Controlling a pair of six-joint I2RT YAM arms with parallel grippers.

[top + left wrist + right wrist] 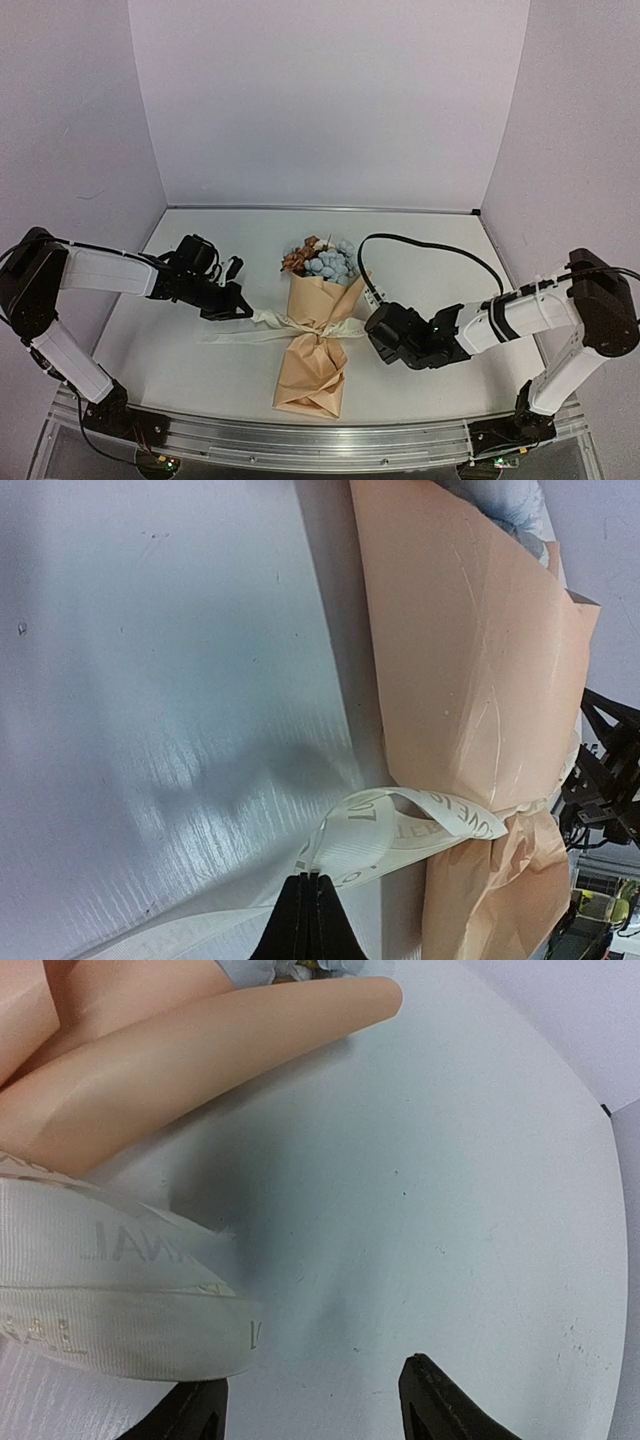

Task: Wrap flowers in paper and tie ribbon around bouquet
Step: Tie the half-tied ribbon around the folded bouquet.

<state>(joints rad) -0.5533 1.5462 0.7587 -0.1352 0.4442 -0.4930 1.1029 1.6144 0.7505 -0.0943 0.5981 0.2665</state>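
Bouquet (318, 330) lies mid-surface (430, 270), its flowers (322, 262) at the far end and the ribbon (285, 325) wrapped around its waist. The left end effector (310, 882), just left of the bouquet, is closed on a ribbon loop. The right end effector (312, 1385), just right of it, stands open, with 1 ribbon tail lying by 1 finger, ungripped.

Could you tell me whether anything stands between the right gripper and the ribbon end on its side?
Nothing visible does. The open right gripper has the ribbon end just ahead of one finger, over bare table. The left gripper is shut on the ribbon beyond the bouquet.
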